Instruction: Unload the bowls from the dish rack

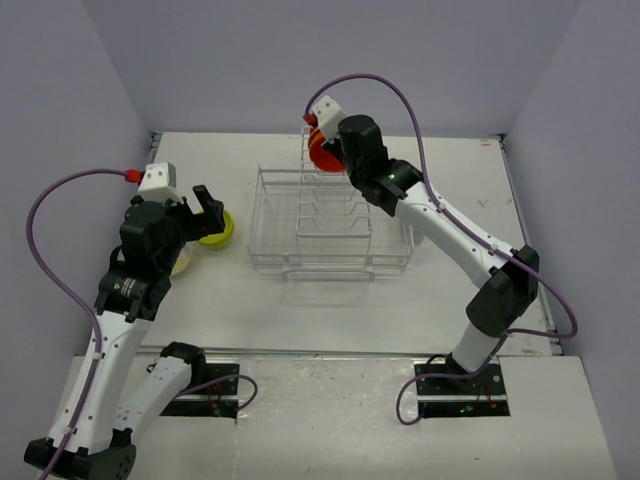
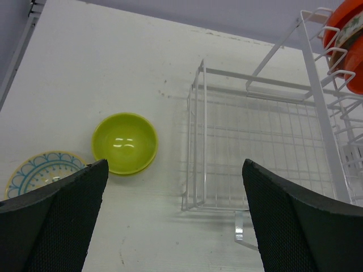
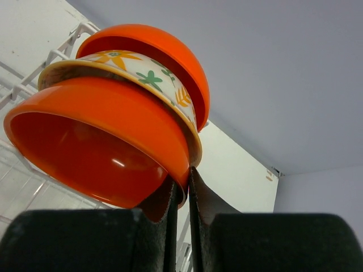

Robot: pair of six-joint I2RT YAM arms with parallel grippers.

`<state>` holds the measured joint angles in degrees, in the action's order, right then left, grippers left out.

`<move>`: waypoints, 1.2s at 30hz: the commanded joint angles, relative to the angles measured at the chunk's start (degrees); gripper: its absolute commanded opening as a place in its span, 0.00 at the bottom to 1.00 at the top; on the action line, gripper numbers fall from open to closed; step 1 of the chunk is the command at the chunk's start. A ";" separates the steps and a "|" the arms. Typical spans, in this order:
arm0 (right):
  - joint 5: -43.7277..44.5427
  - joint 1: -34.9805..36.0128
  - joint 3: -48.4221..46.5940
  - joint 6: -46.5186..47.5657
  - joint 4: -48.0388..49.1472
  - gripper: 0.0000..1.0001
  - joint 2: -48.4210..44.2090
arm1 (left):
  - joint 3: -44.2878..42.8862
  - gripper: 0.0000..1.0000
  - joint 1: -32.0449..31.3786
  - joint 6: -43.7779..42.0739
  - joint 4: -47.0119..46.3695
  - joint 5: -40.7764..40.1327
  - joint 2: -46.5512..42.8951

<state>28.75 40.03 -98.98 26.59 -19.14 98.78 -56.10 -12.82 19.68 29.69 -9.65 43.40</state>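
Note:
The white wire dish rack (image 1: 330,225) stands mid-table; it also shows in the left wrist view (image 2: 255,153). In its tall slotted section stand three bowls: a near orange-red bowl (image 3: 102,141), a cream flower-pattern bowl (image 3: 142,76) and a far orange-red bowl (image 3: 159,48). My right gripper (image 3: 181,190) is shut on the rim of the near orange-red bowl (image 1: 325,155). A lime-green bowl (image 2: 125,143) sits on the table left of the rack, also in the top view (image 1: 218,228). My left gripper (image 1: 195,205) is open and empty above it.
A cream plate-like dish with a blue pattern (image 2: 42,173) lies left of the green bowl, partly under my left arm in the top view (image 1: 183,262). The low basket part of the rack holds nothing visible. Walls close in the table at the back and sides.

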 commanded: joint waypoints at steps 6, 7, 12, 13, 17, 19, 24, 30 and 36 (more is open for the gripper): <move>-0.45 1.80 4.76 -0.75 2.88 0.00 -4.82 | -5.34 1.00 -0.19 -0.70 0.45 -0.11 -1.12; -0.97 1.80 4.76 -1.01 2.53 0.00 -5.09 | -5.95 1.00 -0.19 -0.61 0.45 0.33 -1.12; -1.25 1.89 2.83 -3.21 -0.02 0.00 -5.97 | -11.66 1.00 -0.19 0.09 0.63 7.97 -0.16; -0.98 1.89 2.48 -3.56 -0.46 0.00 -6.06 | -12.71 1.00 -0.19 0.09 0.63 8.94 0.19; -0.63 1.89 1.69 -5.75 -1.25 0.00 -7.64 | -17.98 1.00 -0.19 0.27 0.10 14.46 3.18; -1.50 1.89 1.42 -6.55 -2.04 0.00 -8.78 | -19.48 1.00 -0.19 0.53 0.10 16.93 5.03; -1.77 1.89 0.81 -8.04 -3.10 0.00 -10.80 | -22.39 1.00 -0.19 1.59 -1.13 23.80 7.49; -2.82 1.81 -2.00 -11.03 -7.05 0.00 -11.51 | -24.40 1.00 -0.89 1.68 -3.59 27.93 12.14; -8.26 1.89 -13.15 -24.01 -25.12 0.00 -8.44 | -31.68 1.00 -18.06 -2.70 -0.62 14.63 19.87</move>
<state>24.14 41.74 -104.18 11.81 -34.94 90.50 -81.71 -22.04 20.10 28.93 12.53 60.55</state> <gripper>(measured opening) 0.077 0.997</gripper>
